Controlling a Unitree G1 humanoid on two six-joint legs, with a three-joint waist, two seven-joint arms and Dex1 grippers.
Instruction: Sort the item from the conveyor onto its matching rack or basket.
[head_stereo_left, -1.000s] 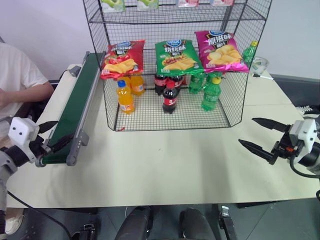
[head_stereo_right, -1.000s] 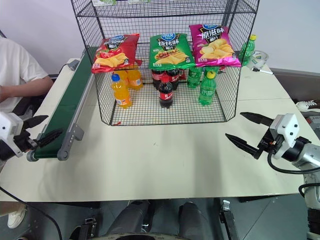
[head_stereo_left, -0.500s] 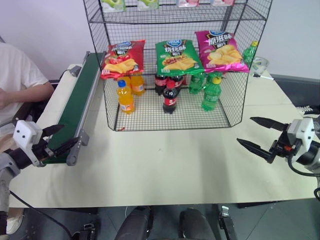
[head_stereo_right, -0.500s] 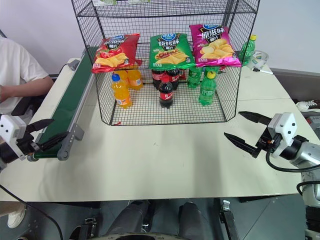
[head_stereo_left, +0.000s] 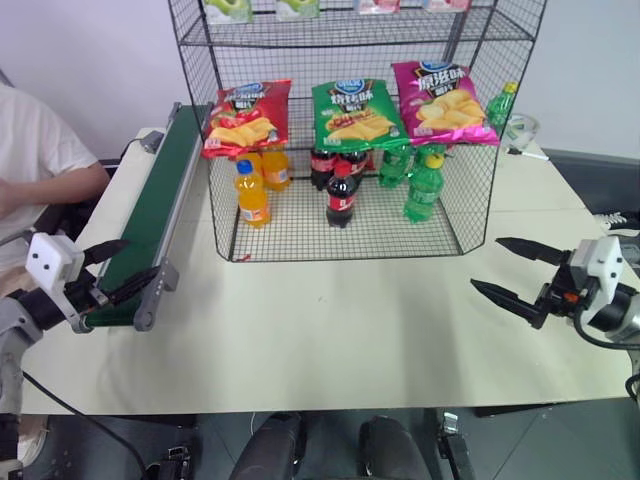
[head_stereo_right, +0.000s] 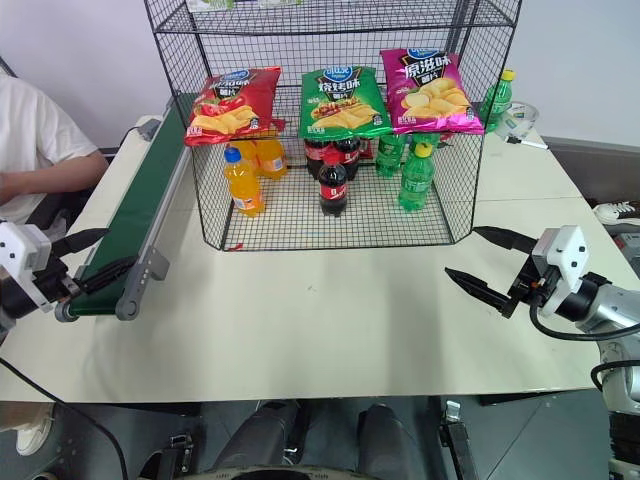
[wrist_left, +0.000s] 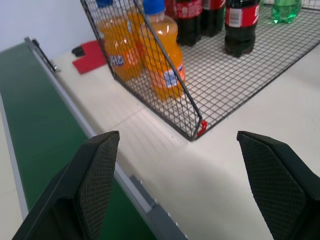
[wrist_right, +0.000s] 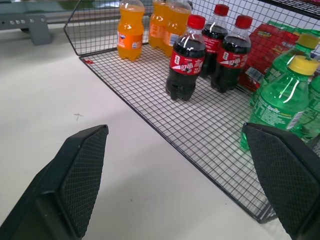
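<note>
The red chip bag (head_stereo_left: 246, 118) lies on a tier of the black wire rack (head_stereo_left: 455, 215), at its left end, beside a green and a magenta bag. The dark green conveyor (head_stereo_left: 152, 205) runs along the table's left side, and its belt is bare. My left gripper (head_stereo_left: 140, 263) hovers open at the conveyor's near end with nothing between its fingers; its wrist view (wrist_left: 177, 134) looks at the rack's near corner. My right gripper (head_stereo_left: 485, 263) is open and empty over the table, right of the rack, pointing toward it.
Orange soda bottles (head_stereo_left: 250, 193), cola bottles (head_stereo_left: 340, 193) and green soda bottles (head_stereo_left: 422, 186) stand on the rack's bottom tier. A person in a white shirt (head_stereo_left: 35, 150) sits at the left beyond the conveyor. A green bottle (head_stereo_left: 499, 103) stands behind the rack.
My left gripper has turned slightly toward the rack while staying at the conveyor's end. The right gripper and the bags have not moved.
</note>
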